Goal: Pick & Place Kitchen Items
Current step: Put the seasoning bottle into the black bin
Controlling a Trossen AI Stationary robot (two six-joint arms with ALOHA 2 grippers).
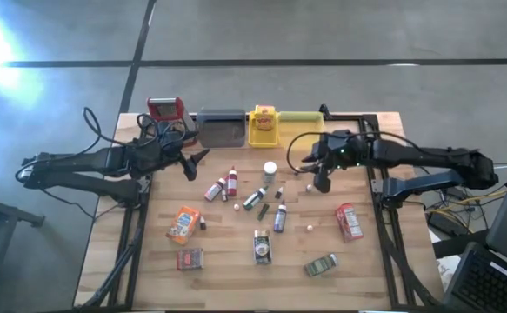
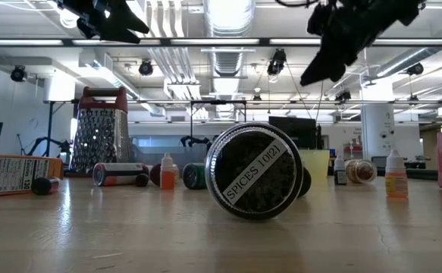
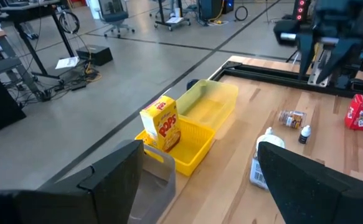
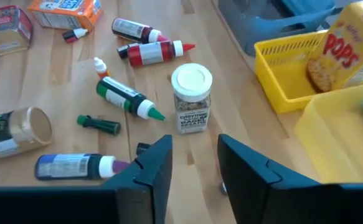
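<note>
Currently the kitchen items (image 1: 255, 209) lie scattered loose on the worktop (image 1: 236, 274), on the near side of the yellow tray (image 1: 263, 130) as the overhead view shows it; most bottles rest on their sides, presumably tipped out for sorting. One white-capped spice jar (image 4: 192, 98) stands upright just in front of that tray. A cereal box (image 4: 337, 59) sits inside the tray already.

Right gripper (image 4: 193, 165) hovers above the worktop, close to the yellow tray, to one side of the upright jar. Its jaws are partly apart, nothing between them, touching nothing; likely lining up on the jar.

Left gripper (image 3: 197, 171) waits to the other side of the yellow tray, beyond the grey tray (image 1: 221, 130). Jaws wide, empty.
</note>
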